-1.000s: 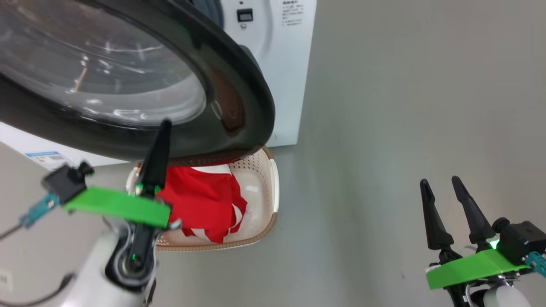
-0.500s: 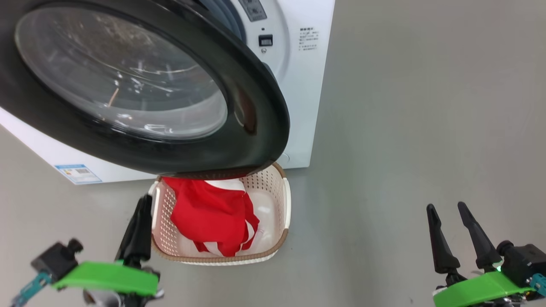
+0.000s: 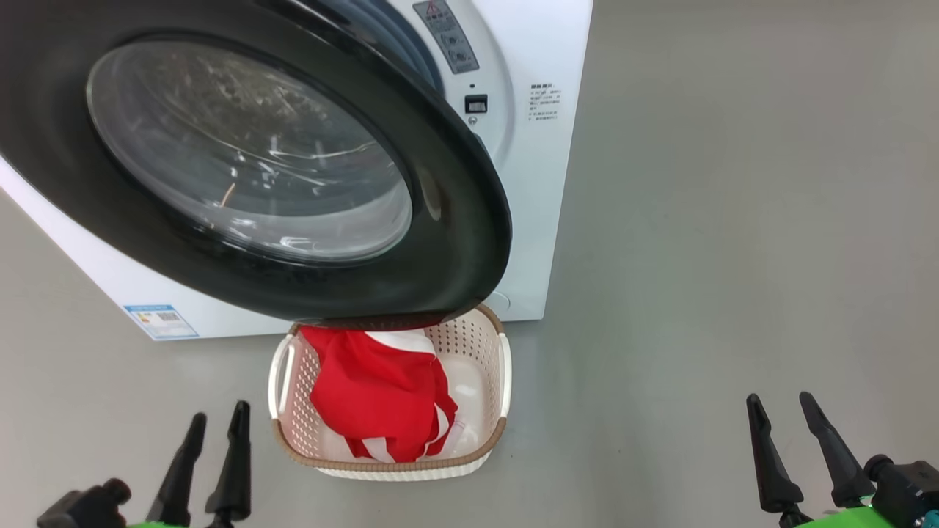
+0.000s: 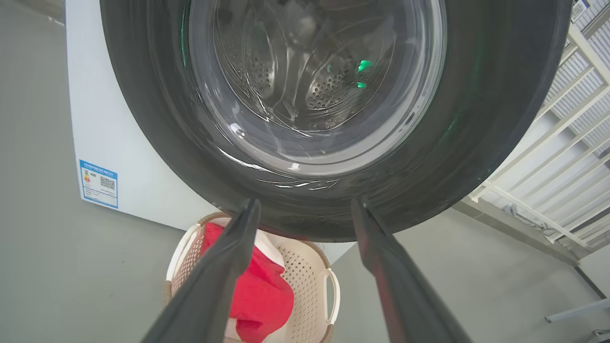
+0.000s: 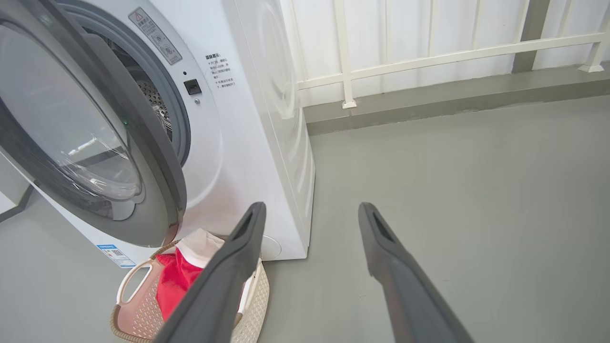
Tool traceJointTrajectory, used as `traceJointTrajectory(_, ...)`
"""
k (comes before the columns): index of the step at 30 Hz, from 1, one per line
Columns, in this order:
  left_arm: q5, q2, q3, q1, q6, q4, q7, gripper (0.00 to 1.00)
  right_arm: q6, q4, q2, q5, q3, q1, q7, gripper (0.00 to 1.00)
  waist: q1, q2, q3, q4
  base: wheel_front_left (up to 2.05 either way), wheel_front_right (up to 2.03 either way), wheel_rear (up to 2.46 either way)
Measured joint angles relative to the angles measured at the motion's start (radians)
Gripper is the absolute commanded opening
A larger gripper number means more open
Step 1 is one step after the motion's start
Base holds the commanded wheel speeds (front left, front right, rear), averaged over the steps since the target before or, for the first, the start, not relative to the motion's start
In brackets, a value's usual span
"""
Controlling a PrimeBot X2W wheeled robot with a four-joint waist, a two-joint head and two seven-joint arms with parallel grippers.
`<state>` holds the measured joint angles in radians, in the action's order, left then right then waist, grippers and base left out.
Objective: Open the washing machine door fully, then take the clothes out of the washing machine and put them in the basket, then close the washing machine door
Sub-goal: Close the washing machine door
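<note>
Standing apart with nothing between them, the fingers of the left gripper are released and empty, low on the near left, just beside the basket but not touching it. The right gripper is likewise spread and empty, well apart on the bare floor. Both sit clear of the door's swing, which I judge leaves either arm free to reach for it.

The clothes lie in the basket: a crumpled heap of bright red cloth with white stripes and a white edge. The heap is bunched against the basket's left wall and leaves the right part of the bottom bare. The cloth looks soft and limp.

The basket stands on the floor right in front of the washing machine, probably so that cloth pulled out has little way to go. The washing machine door hangs open over the basket's far rim. Through its glass, in the left wrist view, the steel drum shows no red, so closing the door seems the step left.
</note>
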<state>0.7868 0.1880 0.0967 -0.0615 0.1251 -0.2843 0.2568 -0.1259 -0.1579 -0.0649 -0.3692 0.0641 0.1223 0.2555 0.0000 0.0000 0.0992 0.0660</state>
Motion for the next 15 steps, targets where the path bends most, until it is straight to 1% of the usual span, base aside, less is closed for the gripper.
traceJointTrajectory(4,-0.178,-0.001,-0.039,0.043,0.0,0.015,0.0,1.0,0.0,0.003,0.0,0.0,0.002,0.011,0.0,1.0,0.0,0.0,-0.019,-0.001,0.0,0.0,0.0)
traceJointTrajectory(9,-0.353,-0.042,-0.116,0.085,0.0,0.054,0.0,1.0,0.0,0.009,0.0,0.0,0.015,0.041,0.0,1.0,0.0,0.0,-0.039,-0.004,0.0,0.0,0.0)
traceJointTrajectory(12,-0.477,-0.055,-0.157,0.105,0.0,0.083,0.0,1.0,0.0,0.013,0.0,0.0,0.019,0.045,0.0,1.0,0.0,0.0,-0.049,-0.005,0.0,0.0,0.0)
traceJointTrajectory(15,-0.56,-0.079,-0.191,0.125,0.0,0.111,0.0,1.0,0.0,0.019,0.0,0.0,0.023,0.065,0.0,1.0,0.0,0.0,-0.06,-0.005,0.0,0.0,0.0)
